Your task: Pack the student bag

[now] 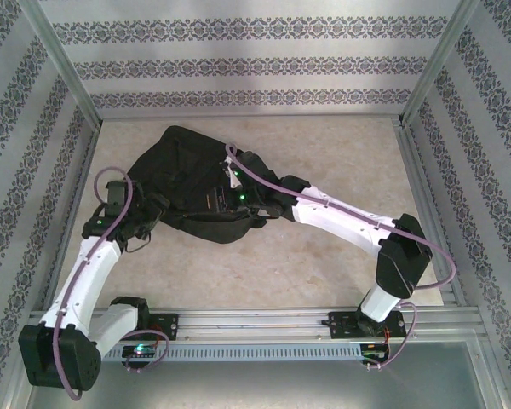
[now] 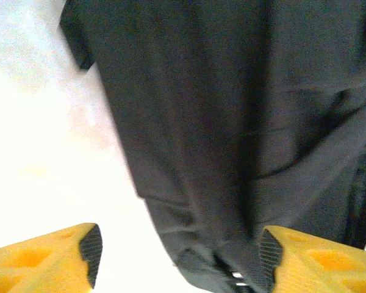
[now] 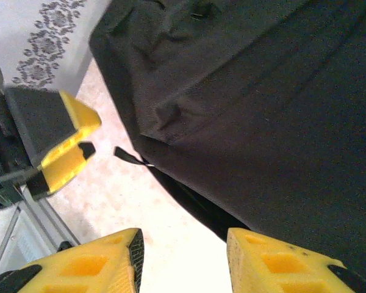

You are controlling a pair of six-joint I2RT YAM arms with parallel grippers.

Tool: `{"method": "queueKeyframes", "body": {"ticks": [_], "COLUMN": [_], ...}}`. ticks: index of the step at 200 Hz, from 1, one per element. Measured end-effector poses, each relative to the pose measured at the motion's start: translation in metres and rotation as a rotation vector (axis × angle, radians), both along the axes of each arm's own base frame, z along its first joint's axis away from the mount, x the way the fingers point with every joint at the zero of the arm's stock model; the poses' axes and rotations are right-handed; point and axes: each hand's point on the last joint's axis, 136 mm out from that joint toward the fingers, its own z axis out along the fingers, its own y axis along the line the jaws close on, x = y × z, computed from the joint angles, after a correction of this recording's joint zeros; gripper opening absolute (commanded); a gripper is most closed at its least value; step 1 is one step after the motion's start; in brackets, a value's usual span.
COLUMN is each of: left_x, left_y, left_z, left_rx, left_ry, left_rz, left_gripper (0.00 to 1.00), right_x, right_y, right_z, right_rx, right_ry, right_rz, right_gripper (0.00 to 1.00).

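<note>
The student bag, a large black soft backpack, lies slumped on the beige table left of centre. My left gripper is at the bag's near-left edge. In the left wrist view it stands open, with the bag's dark fabric running down between the yellow fingers, neither pad pressed on it. My right gripper hovers over the bag's near edge. In the right wrist view it is open over bare table, the bag's edge just ahead of the right finger. The left gripper appears there too, at the upper left.
Patterned walls and aluminium frame posts box in the table on three sides. A rail carries both arm bases at the near edge. A small black strap tip sticks out from the bag. Bare tabletop lies to the right.
</note>
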Motion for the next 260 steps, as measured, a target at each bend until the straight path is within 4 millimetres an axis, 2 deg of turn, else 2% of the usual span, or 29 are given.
{"method": "queueKeyframes", "body": {"ticks": [24, 65, 91, 136, 189, 241, 260], "left_x": [-0.005, 0.01, 0.016, 0.022, 0.02, 0.018, 0.015], "left_y": [-0.008, -0.022, -0.026, -0.03, -0.037, -0.071, -0.084], "left_z": [-0.018, -0.025, -0.024, -0.015, -0.002, 0.027, 0.033], "left_rx": [-0.068, -0.164, -0.191, -0.215, -0.219, -0.146, -0.1], "left_ry": [-0.005, -0.087, -0.126, -0.177, -0.222, -0.287, -0.293], "left_rz": [0.006, -0.01, -0.02, -0.036, -0.073, -0.246, -0.312], "left_gripper": [0.6, 0.45, 0.31, 0.0, 0.0, 0.0, 0.0], "right_x": [0.004, 0.012, 0.013, 0.009, 0.006, 0.004, 0.005], "right_y": [-0.005, -0.014, -0.018, -0.016, -0.011, -0.008, -0.008], "right_z": [-0.001, -0.011, -0.018, -0.024, -0.019, -0.017, -0.018], "right_rx": [0.0, 0.036, 0.036, 0.05, 0.082, 0.101, 0.105], "right_ry": [0.013, 0.077, 0.1, 0.123, 0.136, 0.147, 0.158], "right_rz": [-0.016, -0.046, -0.053, -0.043, -0.021, -0.015, -0.013], "right_gripper": [0.4, 0.39, 0.39, 0.38, 0.39, 0.42, 0.43]}}
